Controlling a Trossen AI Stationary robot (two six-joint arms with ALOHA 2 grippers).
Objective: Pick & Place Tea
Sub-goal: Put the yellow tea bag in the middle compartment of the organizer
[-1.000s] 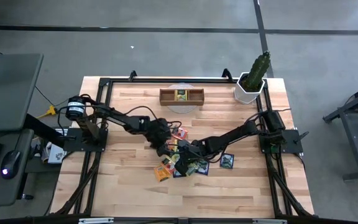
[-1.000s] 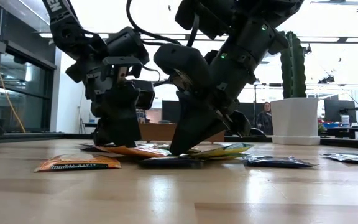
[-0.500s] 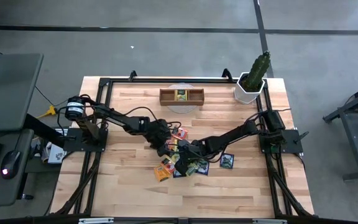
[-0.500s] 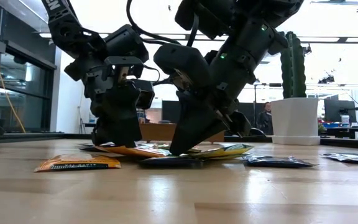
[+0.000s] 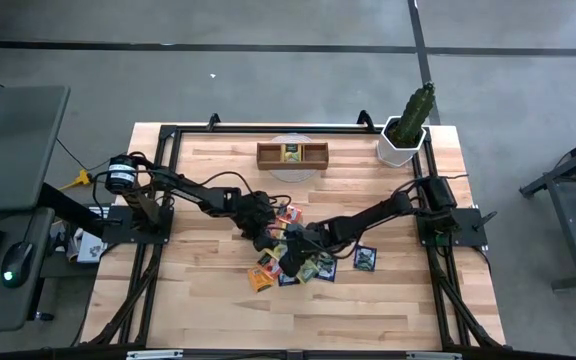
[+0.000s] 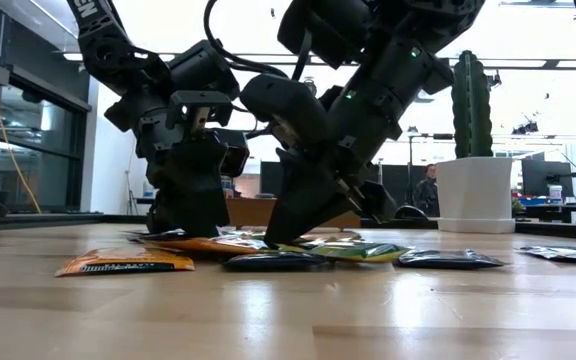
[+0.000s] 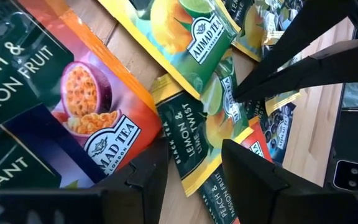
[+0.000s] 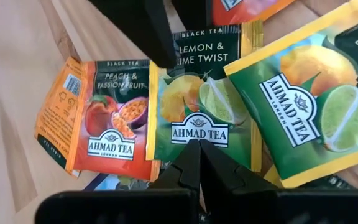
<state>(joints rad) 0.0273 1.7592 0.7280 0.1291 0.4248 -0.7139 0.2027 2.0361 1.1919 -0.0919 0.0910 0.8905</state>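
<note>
Both grippers are working down in the pile of tea sachets lying mid-table on the pale wood-grain tabletop. The right gripper is pressing its dark fingertips together, clenched, over a glossy yellow-green Lemon & Lime Twist sachet (whether foil is pinched, cannot tell). The left gripper is resting with fingers spread apart, released, straddling another flat square lemon sachet beside an orange Peach & Passion Fruit sachet.

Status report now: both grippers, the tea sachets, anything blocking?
Left gripper open, low over the sachet pile. Right gripper shut, tips down on a lemon-lime sachet. Arms crowd each other at the pile.
</note>
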